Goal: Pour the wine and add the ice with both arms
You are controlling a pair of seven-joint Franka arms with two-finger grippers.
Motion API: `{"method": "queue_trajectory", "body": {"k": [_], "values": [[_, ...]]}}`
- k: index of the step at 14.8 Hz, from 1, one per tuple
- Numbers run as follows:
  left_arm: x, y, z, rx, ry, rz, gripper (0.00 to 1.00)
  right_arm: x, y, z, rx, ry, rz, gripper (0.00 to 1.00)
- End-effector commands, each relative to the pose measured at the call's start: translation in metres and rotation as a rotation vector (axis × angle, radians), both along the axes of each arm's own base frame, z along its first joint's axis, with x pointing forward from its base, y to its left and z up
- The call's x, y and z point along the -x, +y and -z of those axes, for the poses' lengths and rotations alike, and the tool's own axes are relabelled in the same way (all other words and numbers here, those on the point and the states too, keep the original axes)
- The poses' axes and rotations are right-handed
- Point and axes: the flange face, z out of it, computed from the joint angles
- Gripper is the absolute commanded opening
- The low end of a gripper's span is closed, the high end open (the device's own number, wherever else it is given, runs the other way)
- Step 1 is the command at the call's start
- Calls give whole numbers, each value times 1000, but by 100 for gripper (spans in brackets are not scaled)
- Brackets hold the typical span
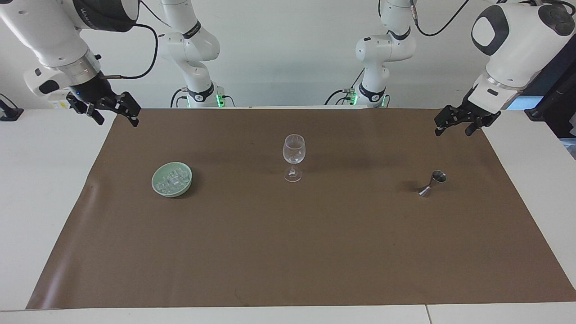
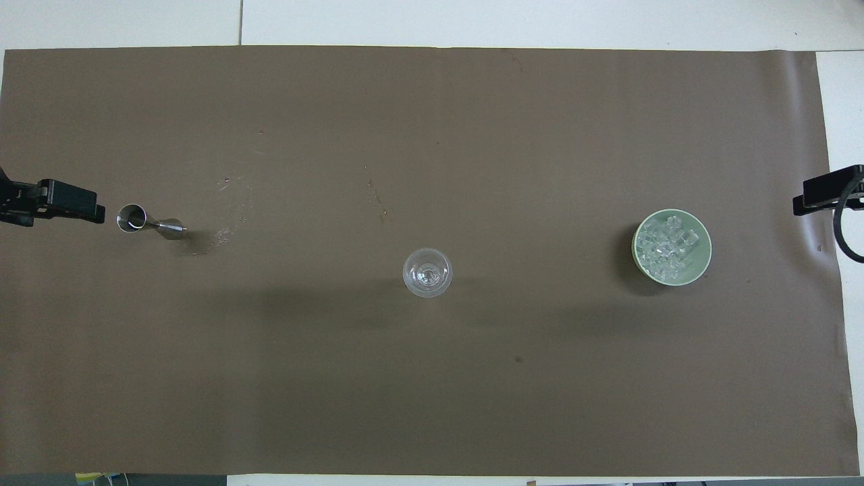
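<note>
At the middle of the brown mat (image 1: 288, 252) stands the empty wine glass (image 1: 293, 157), upright and well apart from everything else — a placement that lets either arm reach it. Toward the left arm's end of the table stands the steel measure (image 1: 433, 183), upright on its narrow foot; whether it holds wine cannot be told. Toward the right arm's end sits the green bowl (image 1: 157, 189), with the ice cubes (image 1: 173, 178) heaped inside it.

Each supply thus lies at the end served by its own arm, so the two arms need not cross — a judgement from the layout alone.

The left gripper (image 1: 458, 124) hangs over the mat's edge at its own end, jaws spread and holding nothing; the measure lies farther from the robots than the spot beneath it. The right gripper (image 1: 108, 111) hangs over the mat's edge at its end, jaws likewise spread and holding nothing. Neither touches anything. No pouring or ice transfer is yet done; the likely first step is for the left gripper to descend on the measure.
</note>
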Motion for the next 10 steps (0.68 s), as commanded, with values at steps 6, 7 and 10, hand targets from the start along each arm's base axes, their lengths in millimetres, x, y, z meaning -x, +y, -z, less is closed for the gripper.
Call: {"method": "queue_trajectory", "body": {"k": [6,7,10], "values": [[7,1,-2,11,-11,2,100,6,1,-1,-13,4,-19,100],[7,1,-2,11,-11,2,100,7,0,-1,-13,4,-17,100],[7,1,-2,11,-12,2,100,6,1,-1,-13,4,-19,100]]}}
